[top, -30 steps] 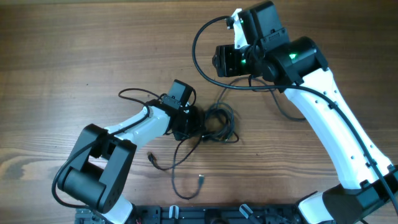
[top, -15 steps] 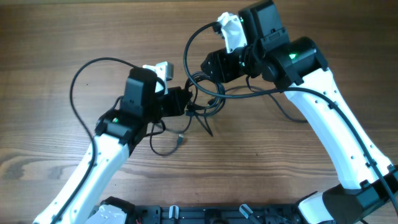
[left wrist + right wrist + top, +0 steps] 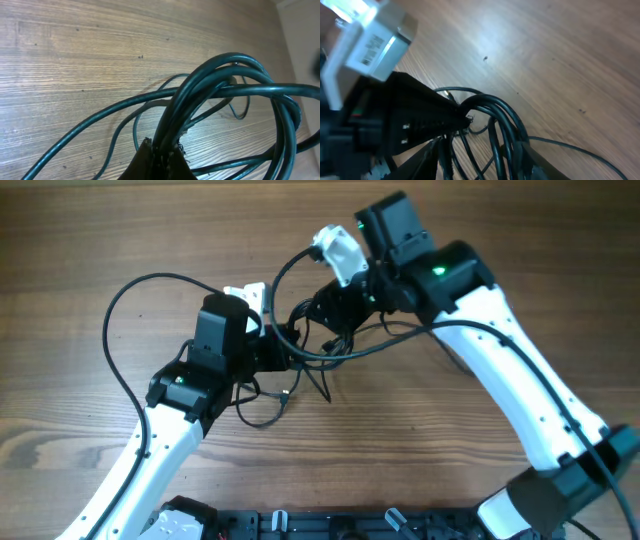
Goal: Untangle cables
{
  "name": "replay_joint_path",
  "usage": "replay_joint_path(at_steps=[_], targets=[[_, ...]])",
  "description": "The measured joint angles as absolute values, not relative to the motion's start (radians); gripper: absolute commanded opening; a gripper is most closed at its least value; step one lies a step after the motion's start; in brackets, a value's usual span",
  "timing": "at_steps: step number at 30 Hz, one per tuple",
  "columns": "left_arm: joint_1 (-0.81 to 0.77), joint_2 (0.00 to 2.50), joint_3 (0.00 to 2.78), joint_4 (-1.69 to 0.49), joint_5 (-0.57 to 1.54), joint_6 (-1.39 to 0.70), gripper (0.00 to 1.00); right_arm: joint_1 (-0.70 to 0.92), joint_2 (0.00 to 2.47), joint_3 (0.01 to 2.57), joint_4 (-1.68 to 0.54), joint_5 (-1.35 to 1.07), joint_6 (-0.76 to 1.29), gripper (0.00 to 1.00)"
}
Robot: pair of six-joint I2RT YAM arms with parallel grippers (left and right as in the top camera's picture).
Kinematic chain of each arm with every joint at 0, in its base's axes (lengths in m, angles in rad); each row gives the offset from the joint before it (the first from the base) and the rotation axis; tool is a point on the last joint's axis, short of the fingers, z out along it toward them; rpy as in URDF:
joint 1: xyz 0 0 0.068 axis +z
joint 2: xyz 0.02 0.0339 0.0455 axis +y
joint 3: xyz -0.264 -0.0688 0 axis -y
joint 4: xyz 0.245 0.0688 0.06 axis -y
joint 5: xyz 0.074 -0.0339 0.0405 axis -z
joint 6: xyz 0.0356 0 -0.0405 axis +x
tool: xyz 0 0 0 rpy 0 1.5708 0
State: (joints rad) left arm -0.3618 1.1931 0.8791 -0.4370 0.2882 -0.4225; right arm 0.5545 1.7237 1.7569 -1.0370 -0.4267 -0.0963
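Cables (image 3: pixel 190 97) bunch tighter; right hand (image 3: pixel 316 320) has neared left hand (image 3: pixel 287 352).

Wood-grain table (image 3: pixel 80 240); pale surface (image 3: pixel 305 30) beyond, maybe floor.

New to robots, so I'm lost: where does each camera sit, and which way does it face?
Overhead: above the wooden table, facing down; shows both white arms and the tangle of thin black cords.
Left wrist: looks along the left pincer, shut on that tangle.
Right wrist: looks past the open right pincer at it.
All three share the tangle.
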Motion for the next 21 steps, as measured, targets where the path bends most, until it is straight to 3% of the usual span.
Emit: replay_joint_path(at_steps=[7,11,15,17,19,21], targets=[[-0.289,1.193,0.879,-0.488,0.284,-0.473,0.04,0.582,1.781,1.757,-1.052,-0.374,-0.119,0.28],[-0.22,1.193,0.879,-0.498,0.295,-0.516,0.04,0.582,1.782,1.757,-1.052,-0.366,-0.117,0.29],[-0.215,1.193,0.879,-0.498,0.338,-0.526,0.04,0.582,1.799,1.757,-1.045,-0.365,-0.11,0.45],[-0.215,1.193,0.879,-0.5,0.346,-0.529,0.04,0.582,1.826,1.757,-1.02,-0.364,-0.108,0.48],[-0.215,1.193,0.879,-0.51,0.351,-0.53,0.04,0.582,1.839,1.757,-0.988,-0.357,-0.103,0.46],[-0.215,1.193,0.879,-0.518,0.354,-0.53,0.04,0.582,1.839,1.757,-0.964,-0.351,-0.102,0.34]])
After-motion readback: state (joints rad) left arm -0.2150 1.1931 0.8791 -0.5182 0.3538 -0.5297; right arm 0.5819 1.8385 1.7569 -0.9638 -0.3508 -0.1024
